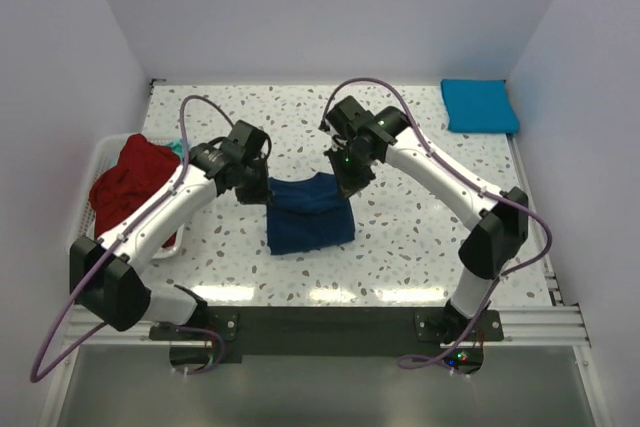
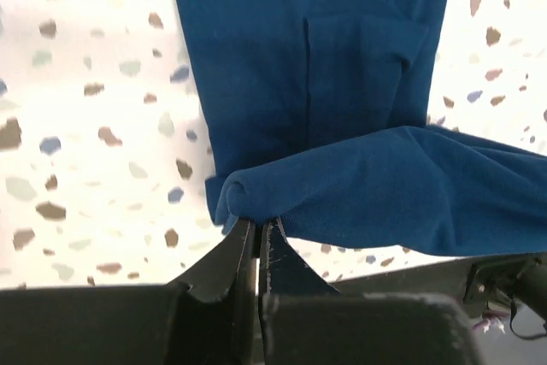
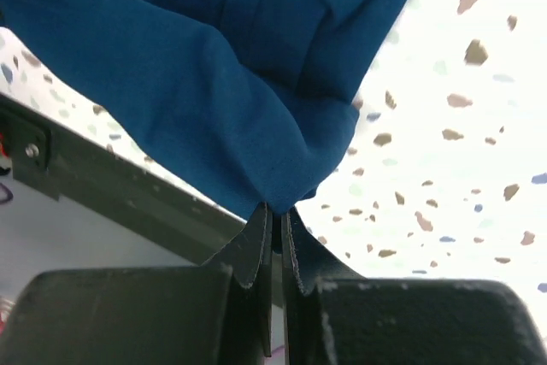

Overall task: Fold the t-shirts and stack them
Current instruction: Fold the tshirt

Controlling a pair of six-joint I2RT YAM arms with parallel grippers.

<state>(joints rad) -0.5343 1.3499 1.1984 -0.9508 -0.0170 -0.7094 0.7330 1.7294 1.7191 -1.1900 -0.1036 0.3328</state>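
Note:
A navy blue t-shirt (image 1: 309, 212) hangs partly lifted over the middle of the table, its lower part resting on the surface. My left gripper (image 1: 266, 190) is shut on its upper left corner; the left wrist view shows the navy blue t-shirt (image 2: 342, 108) bunched at my left gripper (image 2: 258, 221). My right gripper (image 1: 345, 185) is shut on the upper right corner, and the right wrist view has the navy blue t-shirt (image 3: 214, 83) pinched in my right gripper (image 3: 275, 208). A folded turquoise-blue t-shirt (image 1: 479, 105) lies at the back right. A red t-shirt (image 1: 133, 182) is heaped at the left.
A white slatted basket (image 1: 100, 162) at the table's left edge holds the red heap, with a bit of teal cloth (image 1: 178, 147) showing behind it. White walls close in the back and both sides. A black rail (image 1: 330, 327) runs along the near edge.

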